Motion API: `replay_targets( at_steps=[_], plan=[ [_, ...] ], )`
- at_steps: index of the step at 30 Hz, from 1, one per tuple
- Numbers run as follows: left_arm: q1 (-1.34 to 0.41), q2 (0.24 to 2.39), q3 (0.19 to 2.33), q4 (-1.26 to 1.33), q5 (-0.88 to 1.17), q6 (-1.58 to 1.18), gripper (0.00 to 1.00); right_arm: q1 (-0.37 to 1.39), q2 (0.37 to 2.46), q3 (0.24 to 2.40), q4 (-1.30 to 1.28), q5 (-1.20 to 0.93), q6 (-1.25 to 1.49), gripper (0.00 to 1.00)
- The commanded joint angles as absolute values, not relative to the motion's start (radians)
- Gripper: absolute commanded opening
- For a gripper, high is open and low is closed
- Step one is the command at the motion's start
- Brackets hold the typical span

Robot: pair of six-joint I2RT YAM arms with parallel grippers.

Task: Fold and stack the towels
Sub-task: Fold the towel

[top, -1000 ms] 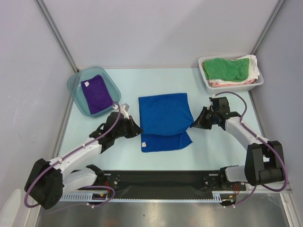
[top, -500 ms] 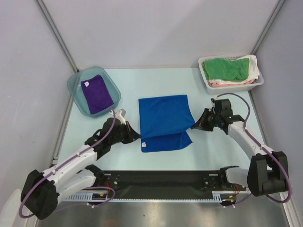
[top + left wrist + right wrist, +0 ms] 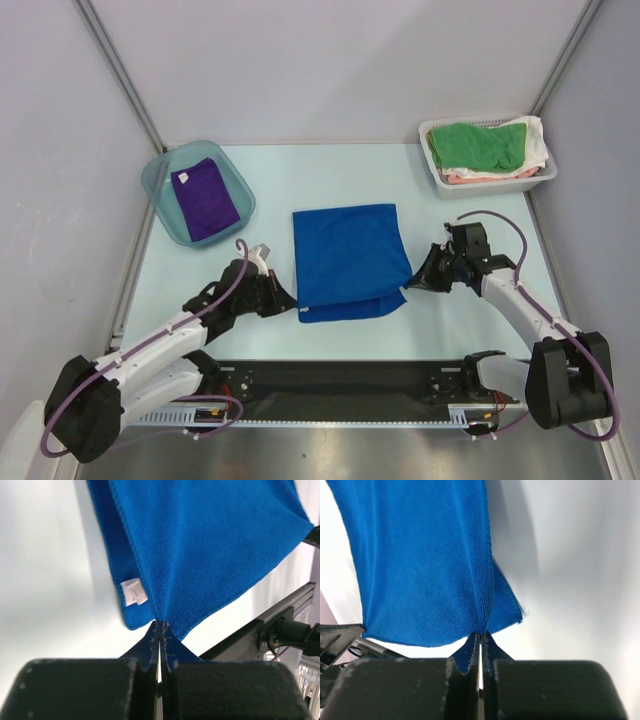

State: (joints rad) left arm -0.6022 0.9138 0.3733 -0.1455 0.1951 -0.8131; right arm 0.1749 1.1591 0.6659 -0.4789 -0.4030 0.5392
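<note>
The royal blue towel lies mid-table, its upper layer drawn over the lower one toward the near edge. My left gripper is shut on its near left corner; in the left wrist view the towel fans out from the pinch and its white tag shows. My right gripper is shut on the near right corner; the towel fills the left part of the right wrist view. The purple towel lies folded in the teal bin. The green towel lies in the white basket.
White and pinkish cloth lies under the green towel in the basket at the back right. The black rail runs along the near edge between the arm bases. Grey walls enclose the table on three sides.
Both grippers have pulled the blue towel's upper layer toward the near edge, so it now covers nearly all of the lower layer. The arms have drawn back with it.
</note>
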Motion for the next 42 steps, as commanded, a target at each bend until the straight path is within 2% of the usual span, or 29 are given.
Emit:
replay_targets(
  at_steps=[1, 16, 29, 38, 41, 42],
  plan=[
    [-0.612, 0.934, 0.339, -0.097, 0.238, -0.838, 0.0, 0.196, 1.14, 0.644, -0.479, -0.396, 0.546, 0.0],
    [-0.621, 1.015, 0.307, -0.02, 0.279, -0.841, 0.0, 0.204, 1.131, 0.587, -0.495, -0.365, 0.548, 0.0],
    [-0.62, 0.828, 0.429, -0.245, 0.192, -0.795, 0.0, 0.199, 1.082, 0.704, -0.604, -0.365, 0.525, 0.0],
    [-0.62, 0.883, 0.33, -0.143, 0.258, -0.822, 0.0, 0.202, 1.058, 0.611, -0.578, -0.374, 0.542, 0.0],
    [-0.62, 0.935, 0.305, -0.085, 0.284, -0.828, 0.0, 0.201, 1.066, 0.575, -0.557, -0.382, 0.545, 0.06],
    [-0.62, 0.948, 0.292, -0.074, 0.29, -0.831, 0.04, 0.201, 1.072, 0.568, -0.551, -0.388, 0.548, 0.1]
  ],
)
